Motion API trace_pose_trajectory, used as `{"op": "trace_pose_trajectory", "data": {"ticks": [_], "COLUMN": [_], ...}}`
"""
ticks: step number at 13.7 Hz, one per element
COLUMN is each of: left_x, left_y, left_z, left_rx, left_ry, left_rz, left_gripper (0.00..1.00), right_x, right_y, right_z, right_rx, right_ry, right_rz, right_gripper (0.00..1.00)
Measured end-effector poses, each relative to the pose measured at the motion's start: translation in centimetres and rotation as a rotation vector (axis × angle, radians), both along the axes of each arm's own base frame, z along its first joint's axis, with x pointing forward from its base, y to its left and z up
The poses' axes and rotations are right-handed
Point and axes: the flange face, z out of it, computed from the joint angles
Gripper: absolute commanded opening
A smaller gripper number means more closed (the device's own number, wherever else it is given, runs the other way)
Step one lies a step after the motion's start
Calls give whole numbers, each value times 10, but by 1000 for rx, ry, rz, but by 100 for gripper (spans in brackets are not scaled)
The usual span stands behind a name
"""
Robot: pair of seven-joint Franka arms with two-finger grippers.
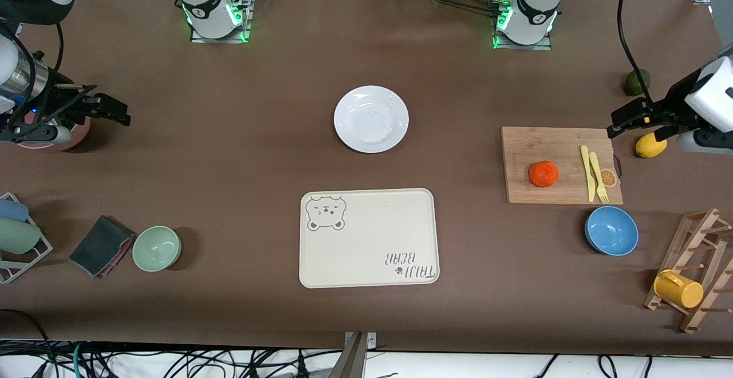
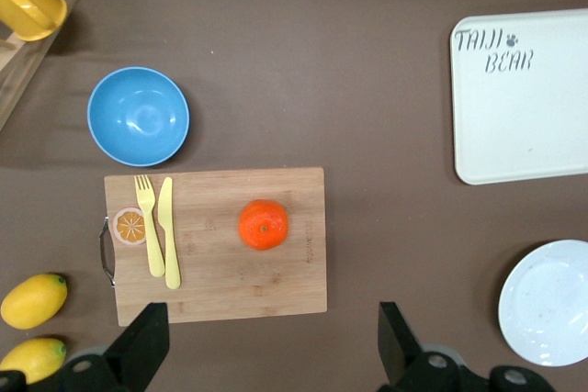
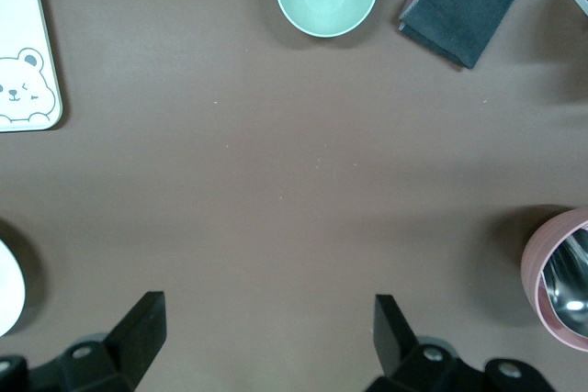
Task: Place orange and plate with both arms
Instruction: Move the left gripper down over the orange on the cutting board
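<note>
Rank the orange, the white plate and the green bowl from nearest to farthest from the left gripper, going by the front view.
From the left gripper, open and up at its own end of the table:
1. The orange, on the cutting board.
2. The plate, mid-table.
3. The green bowl, toward the right arm's end.

Bare bench lay around the plate (image 1: pixel 371 118). Fork (image 1: pixel 598 178) and knife (image 1: pixel 586 173) lay near the orange (image 1: pixel 543 173) on the cutting board (image 1: pixel 521 154).
</note>
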Motion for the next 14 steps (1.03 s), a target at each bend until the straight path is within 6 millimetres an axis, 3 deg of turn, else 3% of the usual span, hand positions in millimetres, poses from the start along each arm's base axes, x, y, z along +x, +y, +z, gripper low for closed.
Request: {"op": "trace_pose_trajectory", "data": {"ticks": [6, 11, 14], "left_x": [29, 49, 57], "left_y": [6, -9, -16], "left_z": [-62, -163, -201], "left_rx": [-10, 60, 97], "left_ry": [45, 197, 220], "left_rz": [-62, -126, -155], "left_gripper": [100, 100, 100], "right_x": [-1, -2, -2], "right_y": [0, 0, 0], "right_z": [-1, 0, 0], "right_rx": [0, 0, 0], "right_ry": [12, 13, 14], "right_rz": [0, 0, 0], "right_gripper": [100, 100, 100]}}
